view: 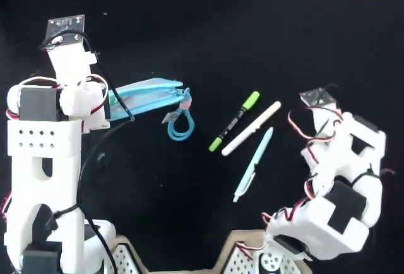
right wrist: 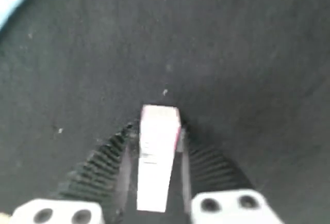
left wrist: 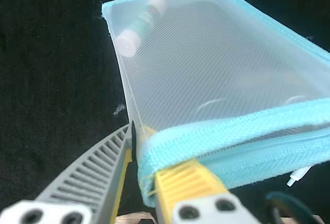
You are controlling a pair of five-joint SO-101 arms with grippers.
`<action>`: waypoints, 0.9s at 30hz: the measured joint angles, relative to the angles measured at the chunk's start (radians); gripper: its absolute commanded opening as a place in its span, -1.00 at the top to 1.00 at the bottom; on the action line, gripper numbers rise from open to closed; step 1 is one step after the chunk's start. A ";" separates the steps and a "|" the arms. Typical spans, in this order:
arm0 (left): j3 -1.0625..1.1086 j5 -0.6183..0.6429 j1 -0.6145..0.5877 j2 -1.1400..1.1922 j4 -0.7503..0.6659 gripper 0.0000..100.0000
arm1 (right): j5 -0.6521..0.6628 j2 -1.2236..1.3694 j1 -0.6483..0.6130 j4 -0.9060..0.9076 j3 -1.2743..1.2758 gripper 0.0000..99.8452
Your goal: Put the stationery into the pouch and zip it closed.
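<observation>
Black table (view: 208,40). High view: you've got the pouch (view: 148,94) at the left arm, with three pens (view: 251,127) loose mid-table, well apart from it. Left wrist: left gripper (left wrist: 138,149) clamped on the pouch's zipper edge, small tube (left wrist: 139,26) inside. Right wrist: right gripper (right wrist: 154,128) closing on a white block (right wrist: 156,172).
</observation>
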 measured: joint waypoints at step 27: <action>0.021 0.000 0.000 0.000 -0.002 0.94 | -0.644 -1.241 -0.901 0.331 -0.054 0.98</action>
